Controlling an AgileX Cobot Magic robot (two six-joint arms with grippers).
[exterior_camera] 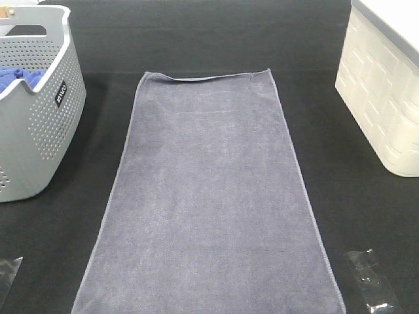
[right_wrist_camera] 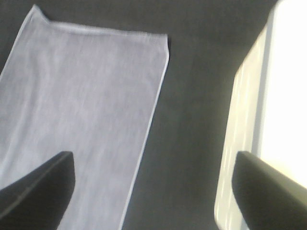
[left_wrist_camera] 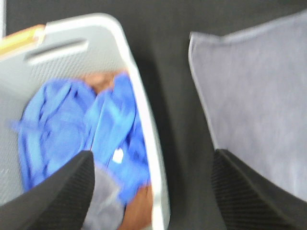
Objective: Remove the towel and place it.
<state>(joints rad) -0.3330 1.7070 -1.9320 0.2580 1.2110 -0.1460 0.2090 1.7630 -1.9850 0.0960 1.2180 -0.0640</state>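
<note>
The towel (exterior_camera: pixel 206 196), grey-lavender with a thin hem, lies spread flat and lengthwise on the black table, its far edge slightly curled. In the left wrist view, my left gripper (left_wrist_camera: pixel 153 191) stands open above the grey basket's rim, with the towel's (left_wrist_camera: pixel 259 105) corner to one side. In the right wrist view, my right gripper (right_wrist_camera: pixel 153 191) is open over bare table between the towel (right_wrist_camera: pixel 81 115) and the white bin (right_wrist_camera: pixel 268 110). Neither gripper holds anything. From the high camera neither gripper shows.
A perforated grey basket (exterior_camera: pixel 39 124) stands at the left with a bright blue cloth (left_wrist_camera: pixel 76 124) inside. A white ribbed bin (exterior_camera: pixel 386 91) stands at the right. Black table (exterior_camera: pixel 209 39) surrounds the towel.
</note>
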